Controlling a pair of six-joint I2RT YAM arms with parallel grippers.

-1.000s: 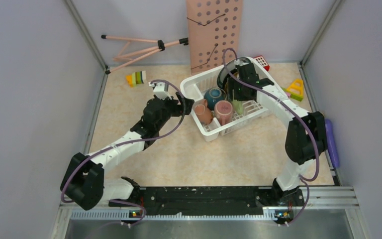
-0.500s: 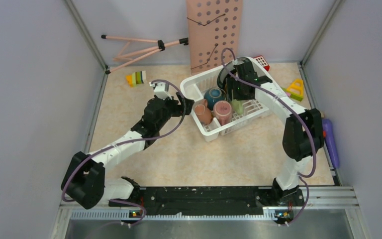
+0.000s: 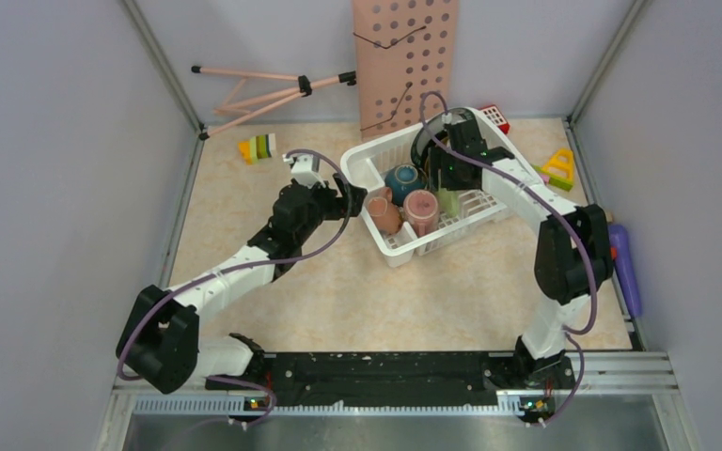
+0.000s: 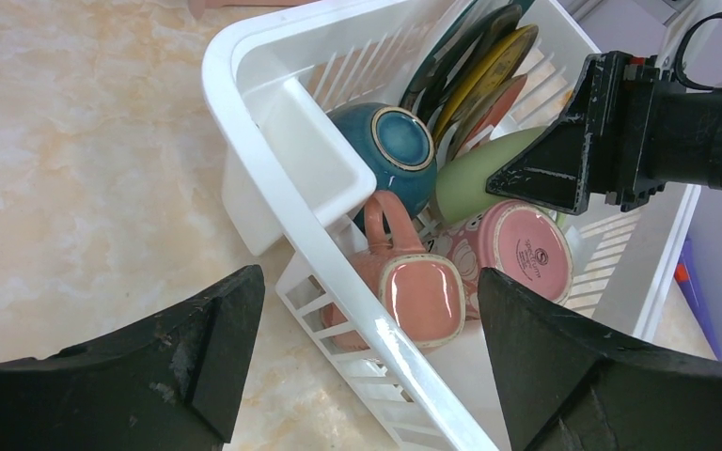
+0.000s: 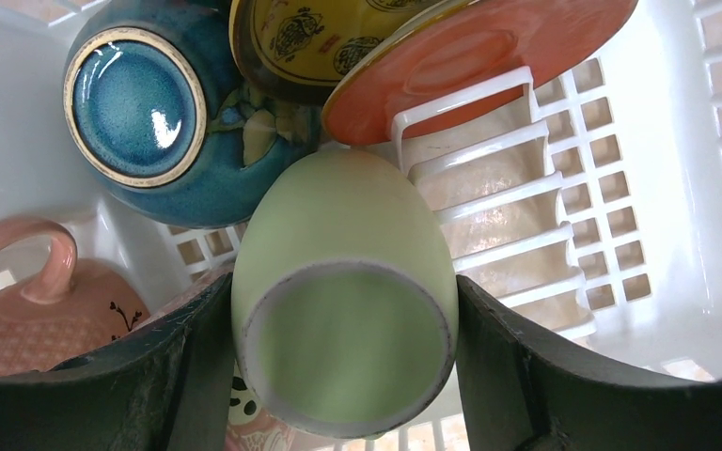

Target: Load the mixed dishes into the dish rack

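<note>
Here, green mug (image 5: 343, 225) in right gripper (image 5: 338, 301)

The top external camera sits high above and behind the arm bases, tilted down and forward, so the dish rack (image 3: 367, 174) appears small and well off, beyond mid-table. The left wrist camera looks from just outside the dish rack's left wall, near it, slanting over the rim into the inside. The right wrist camera hangs above the dish rack, facing down, very close upon the light green mug (image 5: 343, 282). All three views share the dish rack's inside: the mug and the teal bowl (image 5: 141, 103).
</note>
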